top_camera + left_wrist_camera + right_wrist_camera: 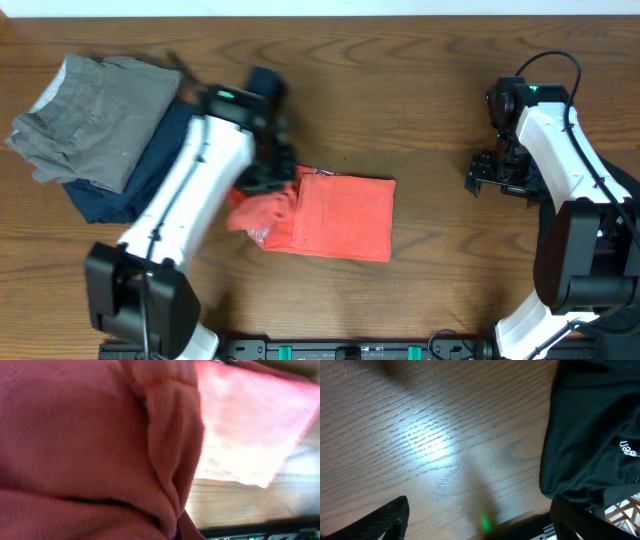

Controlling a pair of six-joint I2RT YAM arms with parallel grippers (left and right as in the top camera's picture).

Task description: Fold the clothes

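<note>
The coral-red T-shirt (345, 215) lies mid-table, its right part folded into a flat rectangle and its left end bunched up. My left gripper (266, 180) is at that bunched end. Coral cloth (90, 445) fills the left wrist view and hides the fingers, with a fold pinched at the bottom middle. My right gripper (488, 176) hangs open and empty over bare wood at the right. A black garment (597, 425) with a small white logo shows at the right of the right wrist view, beside my right gripper's fingers (480, 520).
A grey garment (90, 115) lies on a navy one (140, 180) at the back left, partly under the left arm. The table's front edge (400, 345) runs along the bottom.
</note>
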